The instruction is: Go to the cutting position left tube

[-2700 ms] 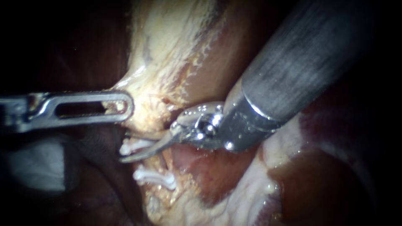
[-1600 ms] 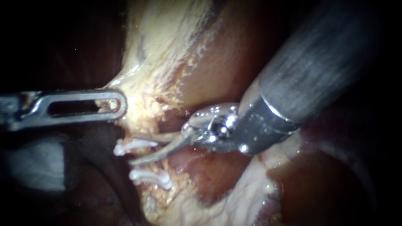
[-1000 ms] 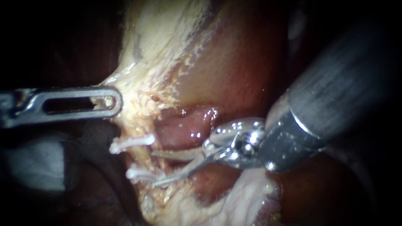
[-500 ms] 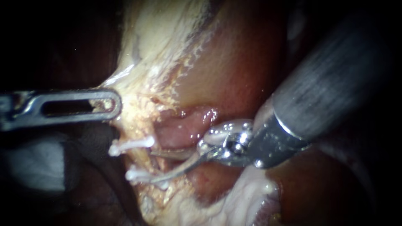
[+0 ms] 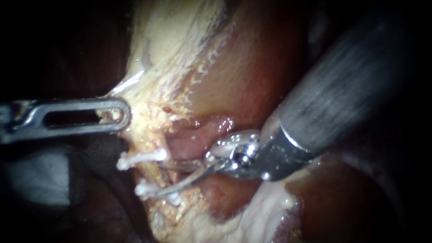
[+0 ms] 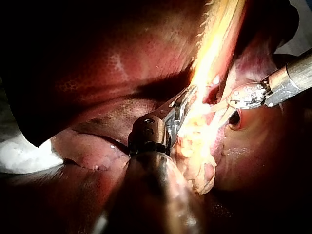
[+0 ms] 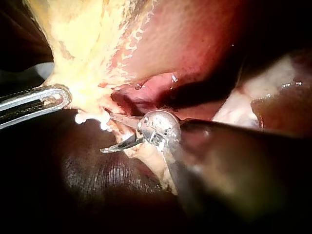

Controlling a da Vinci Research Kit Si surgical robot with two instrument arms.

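The left instrument [image 5: 118, 114] comes in level, its tool clamped on pale tissue [image 5: 148, 96] and holding it taut. The right instrument [image 5: 158, 180] reaches down from the upper right. Its tool is a pair of curved blades standing narrowly apart. They straddle the tube [image 5: 155, 174] between two white clips, the upper clip [image 5: 140, 157] just above one blade and the lower clip [image 5: 150, 191] touching the other. Dark liver [image 5: 351, 202] lies behind.

Right instrument [image 5: 157, 180]: matte grey, steel-tipped
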